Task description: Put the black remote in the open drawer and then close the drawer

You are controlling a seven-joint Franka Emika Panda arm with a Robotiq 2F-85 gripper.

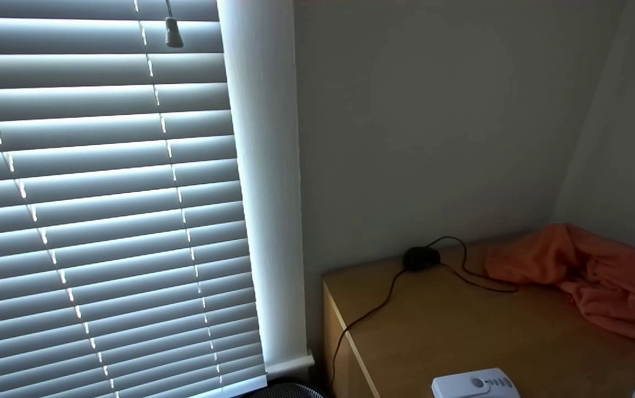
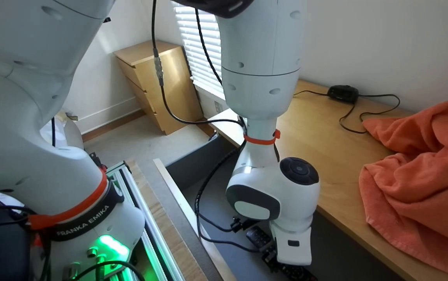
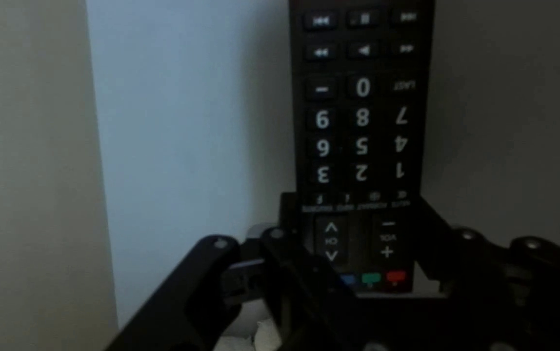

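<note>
One black remote (image 3: 363, 122) in the grip, one drawer (image 2: 191, 218) standing open

The hand (image 3: 358, 229) has hold of the remote: in the wrist view a dark finger (image 3: 287, 258) sits against each long side, around the CH/VOL buttons, with the number pad reaching out beyond them. In an exterior view the remote is within the outline of the open drawer, between its pale front edge and the front edge of the desk (image 2: 333, 171). Can't tell whether it touches the drawer floor (image 2: 216, 203).

Room-wise: on the front-panel side of the hand you get a decent stretch of grey drawer floor, though a black cable (image 2: 203, 187) loops across it. Desk side's harder to read: the white wrist (image 2: 294, 203) overlaps the desk edge in that view, so I can't call the gap. Past the drawer front it's a narrow band of carpet (image 2: 177, 218), a wood strip (image 2: 163, 218), then a metal rail (image 2: 151, 218).

Up top, an orange cloth (image 2: 423, 187) is bunched on the desk, its hem close to the front edge. A black puck (image 2: 343, 93) sits back near the wall (image 2: 364, 47), and in an exterior view its cord (image 1: 346, 329) runs over an edge of the desk. A white box (image 1: 475, 384) with buttons pokes in at the bottom there, partly cut off.
</note>
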